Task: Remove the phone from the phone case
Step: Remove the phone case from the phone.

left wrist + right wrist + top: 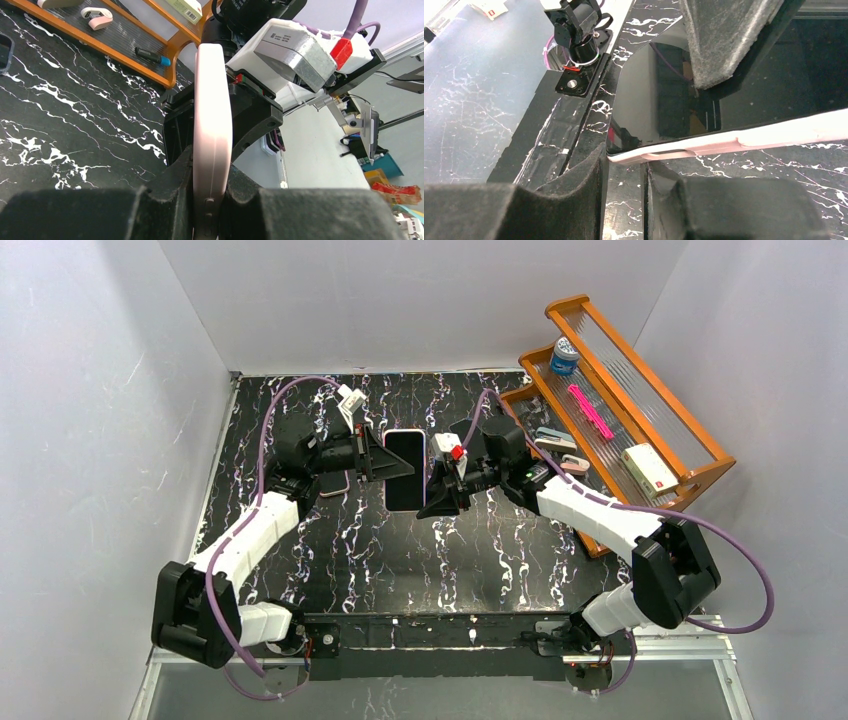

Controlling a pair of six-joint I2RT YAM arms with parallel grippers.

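The phone (405,470) hangs screen-up above the middle of the table, inside its pink phone case (212,130). My left gripper (385,462) holds it from the left. In the left wrist view that gripper (212,185) is shut on the case's edge, one pad on each face. My right gripper (432,502) is at the phone's near right corner. In the right wrist view its fingers (596,160) stand a narrow gap apart with bare table showing between them. The case's pink corner (624,156) lies just beyond the tips of the right gripper (626,162), close to the left fingertip.
An orange wooden rack (690,475) stands along the right wall and holds a blue-capped jar (564,355), a pink pen (590,410) and a small box (648,470). White walls close off the left, back and right. The black marbled tabletop (360,560) lies below the phone.
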